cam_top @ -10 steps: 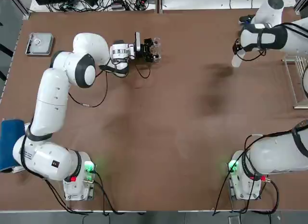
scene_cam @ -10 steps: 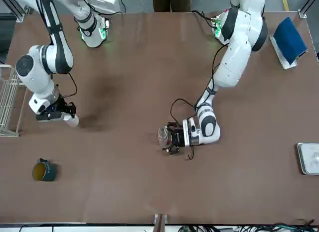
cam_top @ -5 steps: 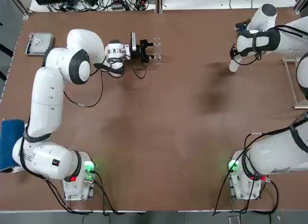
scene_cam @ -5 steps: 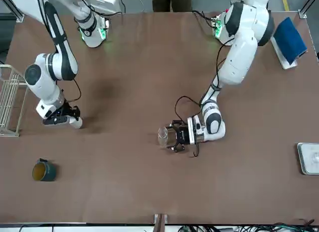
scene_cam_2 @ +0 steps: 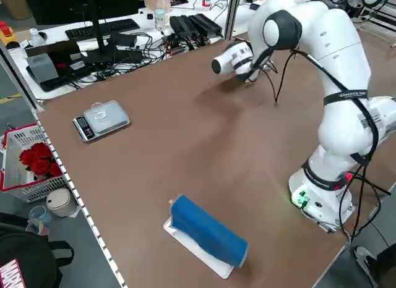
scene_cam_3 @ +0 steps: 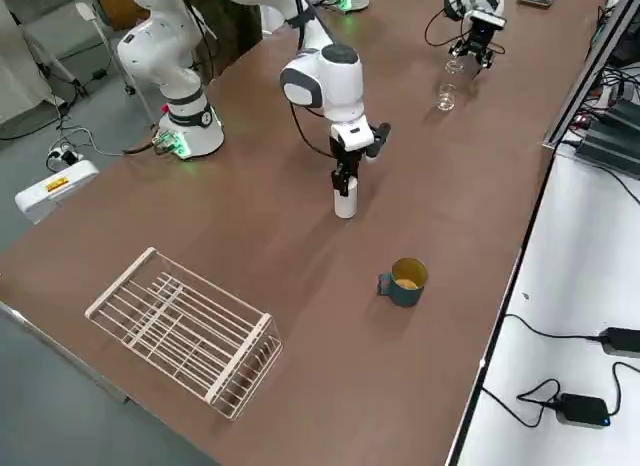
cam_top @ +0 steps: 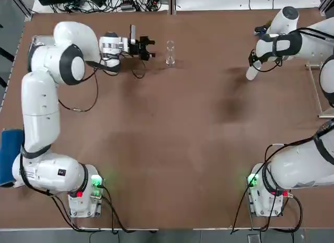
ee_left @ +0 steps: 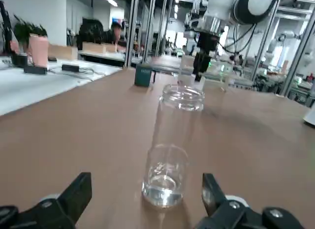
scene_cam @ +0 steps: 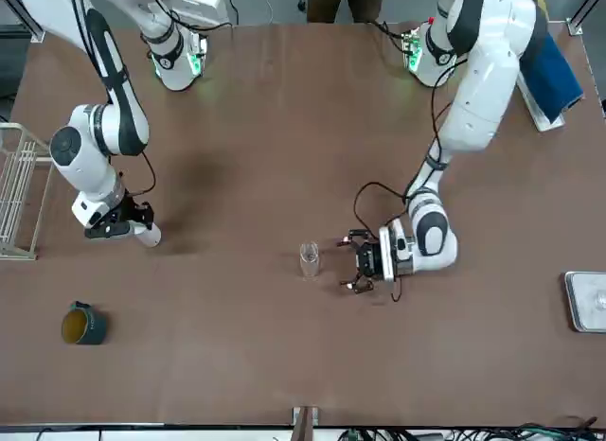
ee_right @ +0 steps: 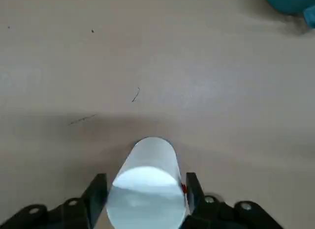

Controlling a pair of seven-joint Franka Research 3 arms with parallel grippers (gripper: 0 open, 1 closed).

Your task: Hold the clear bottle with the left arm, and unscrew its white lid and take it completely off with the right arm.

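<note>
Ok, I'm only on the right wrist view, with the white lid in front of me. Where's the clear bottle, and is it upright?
Observer: The clear bottle stands upright on the table, over on the left arm's side.

Operator: My right gripper is at the white lid. Is the left gripper holding the bottle?

Observer: No, the left gripper is open, a little apart from it.

Operator: I only catch part of the teal mug. What's inside?

Observer: Its inner wall looks yellowish from the right side view.
</note>
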